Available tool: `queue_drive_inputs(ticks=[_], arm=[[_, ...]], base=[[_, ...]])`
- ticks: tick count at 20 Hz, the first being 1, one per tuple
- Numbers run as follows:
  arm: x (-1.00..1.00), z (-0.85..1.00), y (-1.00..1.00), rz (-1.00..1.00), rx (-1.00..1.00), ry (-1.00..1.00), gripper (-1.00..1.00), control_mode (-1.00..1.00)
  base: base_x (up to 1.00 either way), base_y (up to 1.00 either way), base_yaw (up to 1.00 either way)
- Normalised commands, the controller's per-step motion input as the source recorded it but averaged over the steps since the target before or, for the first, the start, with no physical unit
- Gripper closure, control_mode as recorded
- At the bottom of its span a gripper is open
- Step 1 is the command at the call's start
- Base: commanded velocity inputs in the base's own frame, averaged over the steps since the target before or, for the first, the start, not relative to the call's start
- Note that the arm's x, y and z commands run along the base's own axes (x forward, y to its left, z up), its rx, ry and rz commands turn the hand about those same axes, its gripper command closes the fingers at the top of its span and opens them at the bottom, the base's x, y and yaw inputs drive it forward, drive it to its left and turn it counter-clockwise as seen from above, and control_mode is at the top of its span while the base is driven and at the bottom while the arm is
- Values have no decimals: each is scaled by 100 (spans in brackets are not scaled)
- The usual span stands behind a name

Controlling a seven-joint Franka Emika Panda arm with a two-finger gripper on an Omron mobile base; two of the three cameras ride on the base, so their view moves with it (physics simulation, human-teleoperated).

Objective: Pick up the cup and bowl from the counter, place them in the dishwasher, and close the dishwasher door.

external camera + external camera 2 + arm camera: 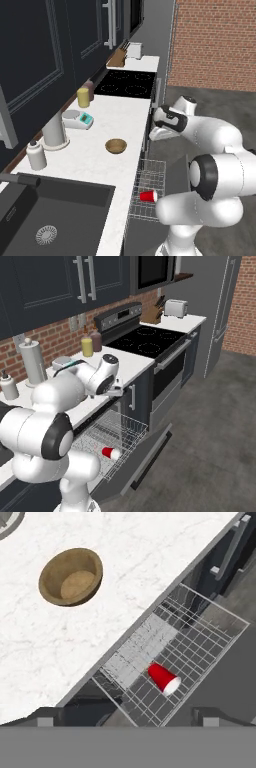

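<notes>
Hand view, looking down: bowl (70, 576), tan and upright, on the white counter (150, 572), well clear of the counter edge. Red cup (163, 678) lying on its side in the pulled-out wire rack (210, 637) of the dishwasher (95, 709), white mouth pointing away from the counter. Finger tips (47, 721) of the gripper (127, 722) low in this view, set far apart, nothing between them; jaws spread wide and empty.

Left base view: gripper (159, 133) held off the counter (125, 120) edge above the rack (150, 175), between the cooktop (126, 83) and the sink (60, 210). Bowl (116, 146) near the counter's front edge, apart from the paper towel roll (54, 131), white bottle (36, 155) and yellow jar (83, 97). Cup (148, 196) toward the near end of the rack.

Right base view: dishwasher door (145, 461) folded down and open below the rack (122, 433); cup (110, 453) resting near the rack's outer edge. Toaster (176, 307) and knife block (156, 313) at the far end of the counter (131, 363).
</notes>
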Motion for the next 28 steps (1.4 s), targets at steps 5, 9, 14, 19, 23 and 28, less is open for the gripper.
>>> queue_drive_inputs(ticks=[5, 9, 14, 19, 23, 28], arm=[[5, 0, 37, -12, 0, 0, -100, -100], [2, 0, 60, -14, 0, 0, -100, -100], [11, 0, 49, -14, -6, 2, -100, -100], [34, 0, 23, -4, -4, 6, -100, -100], [48, -4, 18, 0, 0, 5, -100, -100], [24, -18, 29, 0, 0, 5, -100, -100]], base=[[0, 0, 0], [0, 0, 0], [0, 0, 0], [0, 0, 0], [0, 0, 0], [0, 0, 0]])
